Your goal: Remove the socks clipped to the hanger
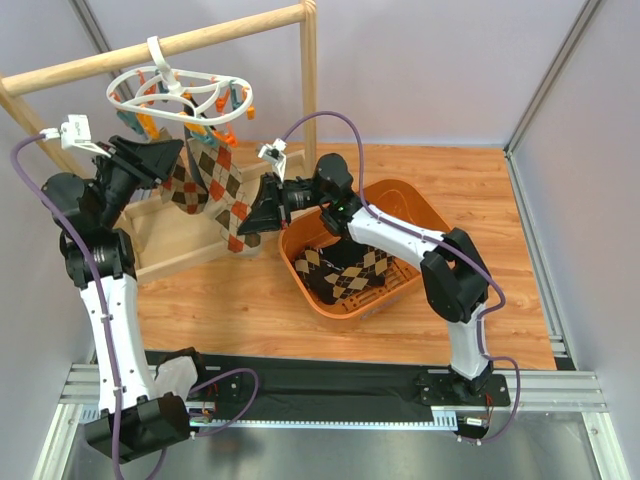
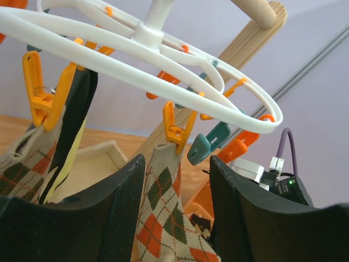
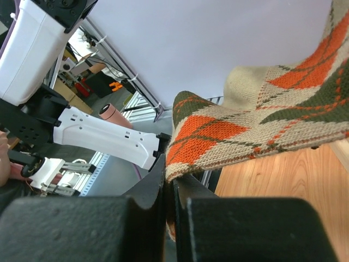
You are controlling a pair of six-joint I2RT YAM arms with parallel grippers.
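The white hanger hangs by its hook from a wooden rail, with orange and teal clips under its ring. Several socks dangle from it. An orange clip holds a beige argyle sock that hangs between the fingers of my left gripper, which is open around it just below the clip. My right gripper is shut on the lower edge of an argyle sock, beside the orange basket. Another clipped argyle sock and a black-and-yellow one hang to the left.
The wooden rail and its upright post stand at the back left over a shallow wooden tray base. The orange basket holds several argyle socks. Wood-grain tabletop lies around it.
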